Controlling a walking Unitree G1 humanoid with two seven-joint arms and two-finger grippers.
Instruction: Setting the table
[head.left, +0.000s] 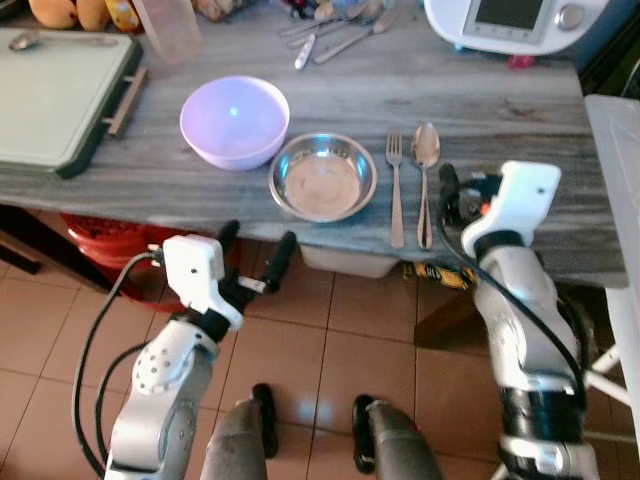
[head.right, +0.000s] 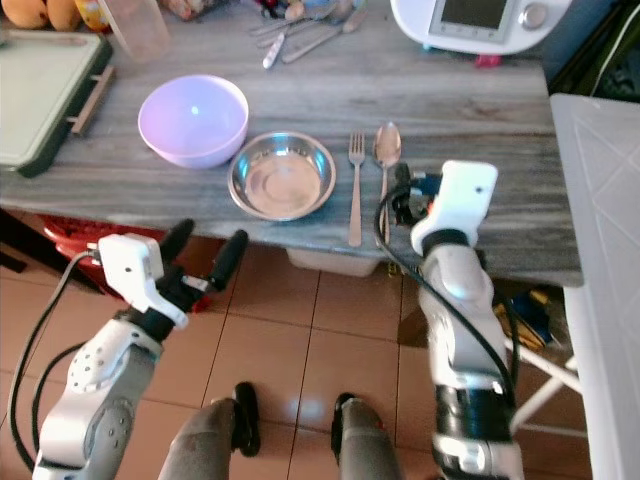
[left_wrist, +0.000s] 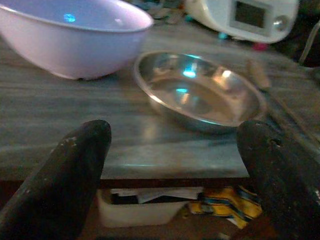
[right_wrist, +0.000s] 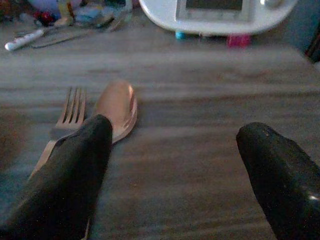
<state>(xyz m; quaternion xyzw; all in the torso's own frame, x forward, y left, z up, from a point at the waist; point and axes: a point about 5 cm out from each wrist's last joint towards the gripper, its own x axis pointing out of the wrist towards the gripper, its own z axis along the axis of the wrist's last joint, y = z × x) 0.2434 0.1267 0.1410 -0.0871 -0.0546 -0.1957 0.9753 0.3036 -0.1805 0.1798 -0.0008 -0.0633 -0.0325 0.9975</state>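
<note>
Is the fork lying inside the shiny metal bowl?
No, the silver metal fork lies flat on the grey wooden table, between the shiny round steel bowl and the silver spoon.

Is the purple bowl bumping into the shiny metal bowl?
Cannot tell. In the left eye view the purple bowl and metal bowl rims meet or overlap; the left wrist view shows table between their bases, but not the rims.

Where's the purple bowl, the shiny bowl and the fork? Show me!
purple bowl (head.left: 234, 118), left eye view, on the inside of the bowl.
shiny metal bowl (head.left: 322, 180), left eye view, on its flat bottom.
fork (head.left: 396, 190), left eye view, on the upper handle below the prongs.
</note>
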